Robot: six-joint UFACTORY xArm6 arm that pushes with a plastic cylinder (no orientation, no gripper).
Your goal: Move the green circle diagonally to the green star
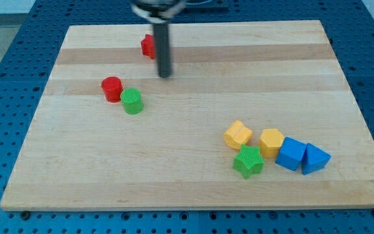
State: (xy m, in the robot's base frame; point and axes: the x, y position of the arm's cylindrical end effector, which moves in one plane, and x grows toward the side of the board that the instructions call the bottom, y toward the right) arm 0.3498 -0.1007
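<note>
Green star sits bottom-right w/ yellow blocks; green circle touches red cylinder. My tip (no gripper, nothing held) hovers above-right, prob. apart. Risk: off-centre push drags red along.

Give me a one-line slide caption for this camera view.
My tip hovers up and right of the green circle, which touches a red cylinder; the green star sits at lower right.
</note>
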